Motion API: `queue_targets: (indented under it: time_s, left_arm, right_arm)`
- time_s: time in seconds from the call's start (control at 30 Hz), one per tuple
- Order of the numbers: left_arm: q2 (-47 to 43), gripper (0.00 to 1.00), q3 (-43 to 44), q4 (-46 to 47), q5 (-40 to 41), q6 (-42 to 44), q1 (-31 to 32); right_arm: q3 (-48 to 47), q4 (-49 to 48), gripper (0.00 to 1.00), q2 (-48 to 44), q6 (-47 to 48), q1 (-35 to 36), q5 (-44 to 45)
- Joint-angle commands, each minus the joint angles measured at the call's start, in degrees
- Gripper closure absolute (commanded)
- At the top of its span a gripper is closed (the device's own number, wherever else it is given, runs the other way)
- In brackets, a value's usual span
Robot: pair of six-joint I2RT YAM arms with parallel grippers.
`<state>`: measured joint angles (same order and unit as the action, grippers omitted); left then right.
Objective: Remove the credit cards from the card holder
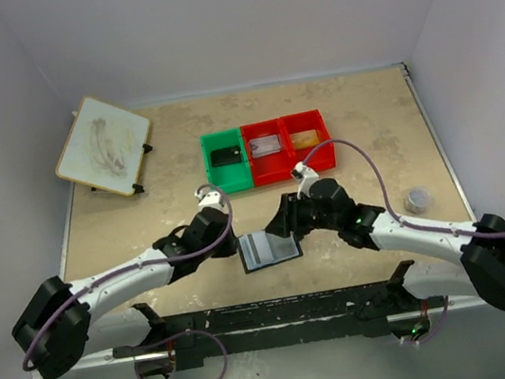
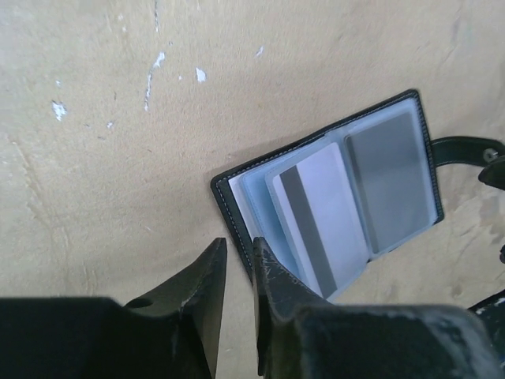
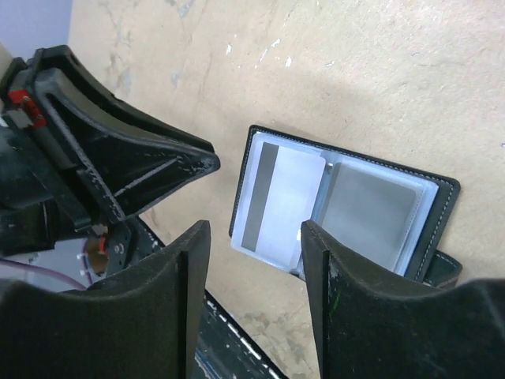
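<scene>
Matt black, white-stitched, leather-like holder (image 3: 446, 205), glossy clear plastic sleeves (image 2: 256, 201) over a smooth pale card (image 2: 323, 213), on a scuffed matt tan table (image 2: 118, 197).

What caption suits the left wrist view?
Card holder open on the table, striped card showing, left gripper at its corner.

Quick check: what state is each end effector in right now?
Left end effector: open just a crack, holding nothing, tips at the card holder edge.
Right end effector: about half open, holding nothing.

Card holder (image 2: 254, 201) corner hid behind left end effector (image 2: 238, 246); bins (image 1: 270, 175) contents unclear.
</scene>
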<state>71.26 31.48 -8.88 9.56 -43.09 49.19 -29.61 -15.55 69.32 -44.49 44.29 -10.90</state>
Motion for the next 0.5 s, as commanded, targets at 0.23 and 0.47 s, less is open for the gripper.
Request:
queue_targets:
  time_s: [0.23, 0.47]
  left_arm:
    - [-7.1, 0.67, -0.6, 11.1, -4.5, -4.6, 0.1]
    - [2.4, 0.69, -1.3, 17.4, -11.2, -6.6, 0.1]
  right_arm:
    - [8.5, -8.4, 0.46, -6.9, -10.4, 0.2, 6.6]
    - [10.2, -15.6, 0.53, -2.2, -10.6, 0.2, 0.1]
